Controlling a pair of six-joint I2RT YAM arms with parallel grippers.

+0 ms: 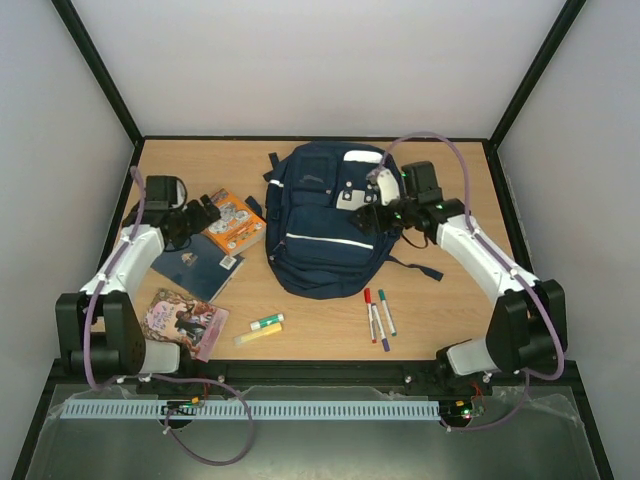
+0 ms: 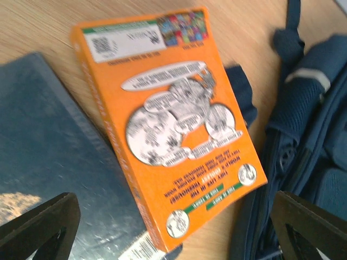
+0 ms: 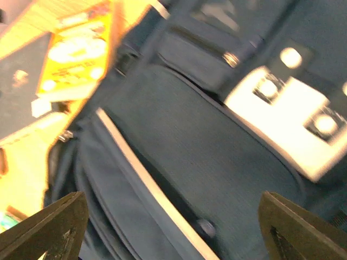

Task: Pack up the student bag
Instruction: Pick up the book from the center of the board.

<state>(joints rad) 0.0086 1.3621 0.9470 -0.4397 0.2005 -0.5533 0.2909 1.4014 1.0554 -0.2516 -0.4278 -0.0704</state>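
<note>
Currently: student bag [image 1: 322, 225] lies flat and front up on the counter [image 1: 320, 325], directly beneath the right pincer [image 1: 373, 216]. That pincer hangs over the bag's upper front, with the grey-white patch [image 3: 282, 116] just to its right in the wrist view. Jaws apart, nothing between them. Contact with the fabric: cannot tell, wrist view blurred.

Bag looks zipped; no open mouth visible.

Risks, judged:
- Right pincer closes on loose fabric or the white stripe [image 3: 146, 179] rather than a zip pull. Bag would then bunch or drag, and no pocket would open.
- A pull on one side with nothing pinning the bag would slide the whole bag across the counter.

Left pincer [image 2: 173, 216]: jaws wide apart, empty, poised above the near end of the orange book [image 2: 168, 124]. Bag sits just to its right.
- Orange book overlaps the dark blue book [image 2: 49, 146] on the pincer's left, so a low grasp could catch both.
- Bag strap [image 2: 241, 95] touches the book's far side and may snag on lift.
</note>
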